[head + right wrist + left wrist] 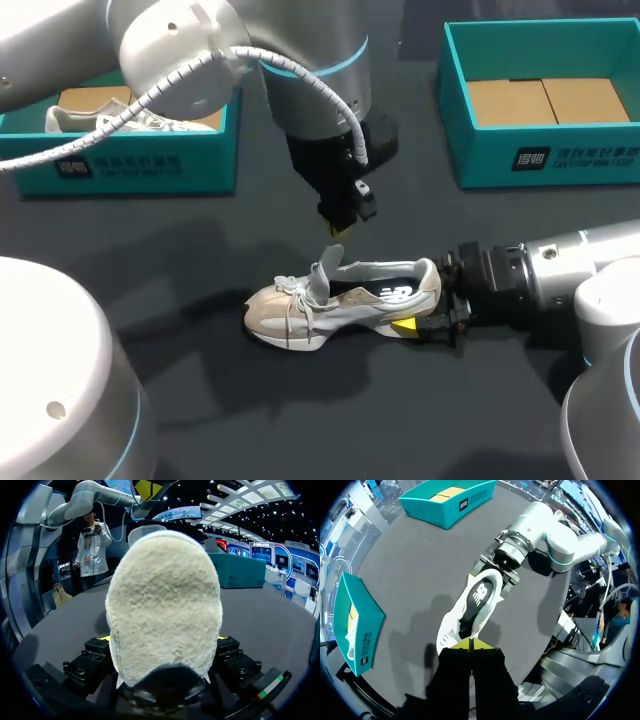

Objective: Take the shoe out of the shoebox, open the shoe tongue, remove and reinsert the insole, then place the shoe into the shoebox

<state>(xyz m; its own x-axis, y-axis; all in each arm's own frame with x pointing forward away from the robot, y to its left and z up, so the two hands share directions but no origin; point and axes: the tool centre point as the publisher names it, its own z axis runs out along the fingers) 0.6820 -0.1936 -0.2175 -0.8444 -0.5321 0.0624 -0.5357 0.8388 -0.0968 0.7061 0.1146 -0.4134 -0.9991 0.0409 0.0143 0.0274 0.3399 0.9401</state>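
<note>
Two tools meet at one beige and white lace-up shoe [340,300], which sits sole down on the dark worktop [180,260], outside both boxes. The right tool [425,298] is clamped on the shoe's heel, a finger on each side, with the toe pointing away from it. The left tool [337,232] hangs directly over the raised tongue [325,275] with its yellow tips pressed together; whether they touch the tongue I cannot tell. Well beyond the right tool stands a teal cardboard shoebox [540,160] with a brown floor. A second teal shoebox [130,160], well apart from the left tool, holds a white shoe [100,120].
</note>
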